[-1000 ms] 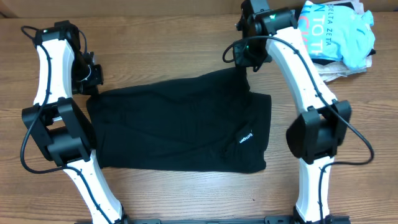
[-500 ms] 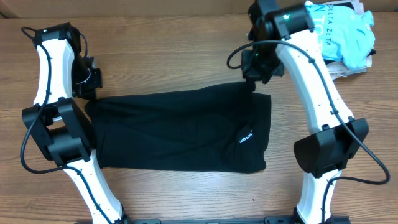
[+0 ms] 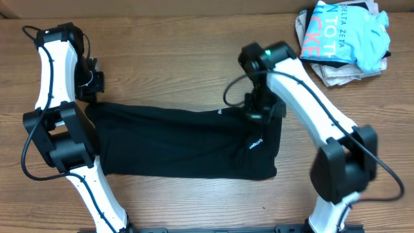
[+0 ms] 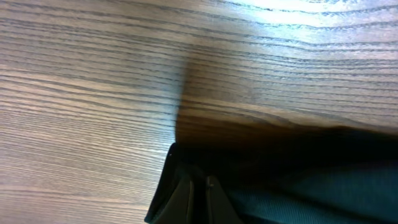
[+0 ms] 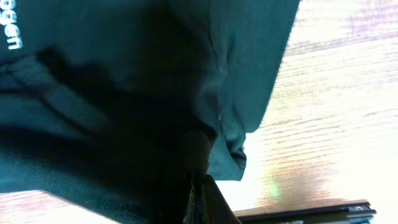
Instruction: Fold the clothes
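Across the middle of the table [image 3: 162, 58] lie the clothes [image 3: 181, 145], plain black soft fabric with a small white logo [image 3: 257, 143]. The long axis runs left to right. The left gripper [image 3: 91, 97] pinches its far-left corner, and the right gripper [image 3: 256, 113] pinches its far edge near the right end.

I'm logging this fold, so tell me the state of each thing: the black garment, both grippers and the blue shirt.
Black garment: spread flat, far edge turned over.
Left gripper: shut on its far corner.
Right gripper: shut on its far edge.
Blue T-shirt: folded, untouched.
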`<state>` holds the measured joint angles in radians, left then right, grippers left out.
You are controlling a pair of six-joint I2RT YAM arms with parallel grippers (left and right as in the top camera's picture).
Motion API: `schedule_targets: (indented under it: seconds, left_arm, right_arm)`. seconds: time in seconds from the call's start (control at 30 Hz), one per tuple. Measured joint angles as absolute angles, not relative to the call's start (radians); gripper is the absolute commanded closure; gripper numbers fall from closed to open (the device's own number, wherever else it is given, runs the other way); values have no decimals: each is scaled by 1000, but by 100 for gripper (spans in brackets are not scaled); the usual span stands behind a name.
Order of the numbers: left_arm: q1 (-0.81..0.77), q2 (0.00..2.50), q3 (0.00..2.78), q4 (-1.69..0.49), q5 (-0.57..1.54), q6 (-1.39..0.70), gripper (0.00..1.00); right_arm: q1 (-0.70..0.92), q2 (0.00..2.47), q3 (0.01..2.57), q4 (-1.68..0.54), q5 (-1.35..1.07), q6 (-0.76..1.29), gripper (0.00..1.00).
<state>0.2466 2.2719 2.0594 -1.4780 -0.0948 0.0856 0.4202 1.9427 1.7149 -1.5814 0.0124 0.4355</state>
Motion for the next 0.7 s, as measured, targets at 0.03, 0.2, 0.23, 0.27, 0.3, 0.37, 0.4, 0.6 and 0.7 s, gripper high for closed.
schedule_targets:
  seconds: [0.03,0.2,0.23,0.27,0.3,0.37,0.4,0.6,0.7]
  left_arm:
    - [247,2272,2053,-1478,-95,86,96]
    - [246,2273,2013,-1481,-95,86,96]
    - [244,2273,2011,-1485,-95,86,96]
    - [242,2273,2010,-1491,-96,86,96]
    - [241,2273,2009,-1501,-96,86,96]
    - [235,2273,2008,-1526,-99,88,96]
    - [231,2273,2007,-1547,-102,89,96]
    - [204,2273,1963,-1672,-103,90,96]
    - [203,2273,1931,-1685,-102,90,90]
  right_arm:
    - [420,1911,1675,-1563,14,440,96]
    - [421,1837,1566,-1480,15,447,96]
    - [420,1837,1557,-1466,15,445,96]
    - [420,1837,1546,-1454,14,444,96]
    - [420,1838,1541,-1451,15,443,96]
    - [420,1837,1540,-1451,15,443,96]
    - [421,1837,1540,-1451,15,443,96]
    - [421,1837,1538,-1451,15,444,96]
    - [420,1837,1537,-1452,14,444,92]
